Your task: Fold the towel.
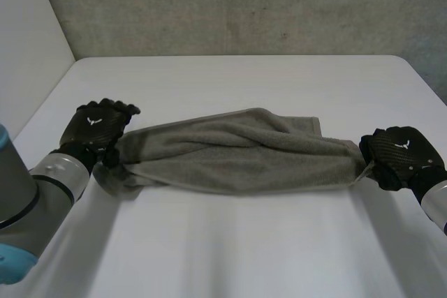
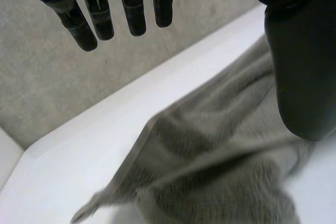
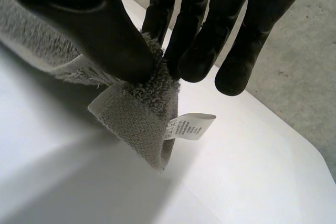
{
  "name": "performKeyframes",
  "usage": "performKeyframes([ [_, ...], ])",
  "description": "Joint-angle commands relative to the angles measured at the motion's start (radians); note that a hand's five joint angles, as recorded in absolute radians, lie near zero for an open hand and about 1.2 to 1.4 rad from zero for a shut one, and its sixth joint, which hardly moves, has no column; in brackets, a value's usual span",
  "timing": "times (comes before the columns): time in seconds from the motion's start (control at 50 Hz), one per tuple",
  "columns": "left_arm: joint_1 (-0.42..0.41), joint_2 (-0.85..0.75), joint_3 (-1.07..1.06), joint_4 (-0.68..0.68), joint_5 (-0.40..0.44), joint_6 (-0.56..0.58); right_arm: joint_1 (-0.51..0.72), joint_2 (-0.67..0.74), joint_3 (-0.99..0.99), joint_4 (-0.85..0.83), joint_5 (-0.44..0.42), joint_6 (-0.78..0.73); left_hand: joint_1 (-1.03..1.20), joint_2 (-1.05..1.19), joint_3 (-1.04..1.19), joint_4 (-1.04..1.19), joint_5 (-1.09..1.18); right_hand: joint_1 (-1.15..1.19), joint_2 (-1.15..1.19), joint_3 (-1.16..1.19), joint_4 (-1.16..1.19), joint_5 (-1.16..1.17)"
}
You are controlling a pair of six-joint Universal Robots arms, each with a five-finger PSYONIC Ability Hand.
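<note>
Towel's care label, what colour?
The label is white with dark print, on the towel corner the right hand pinches; right wrist view shows it best.

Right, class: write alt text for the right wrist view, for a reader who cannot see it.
The right hand pinches a corner of the grey towel between thumb and fingers, above the white table. A small white label hangs from that corner.

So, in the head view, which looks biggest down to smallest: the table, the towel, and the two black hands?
1. table, the largest by far
2. towel
3. left hand and right hand: they look about the same size here, so I won't rank one over the other.
</note>
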Motion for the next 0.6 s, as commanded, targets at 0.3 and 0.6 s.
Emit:
performKeyframes([
  [0.3, 0.014, -0.173, 0.046, -0.007, 0.016, -0.081, -0.002, 0.013, 0.002, 0.006, -0.01, -0.002, -0.007, 0.001, 0.01, 0.001, -0.167, 0.088, 0.141, 0.067, 0.067, 0.081],
  [0.6, 0.015, -0.198, 0.046, 0.004, -0.037, -0.031, -0.003, 0.013, 0.002, 0.008, -0.009, -0.002, 0.619, 0.628, 0.637, 0.628, 0.46, 0.088, 0.141, 0.067, 0.067, 0.081],
])
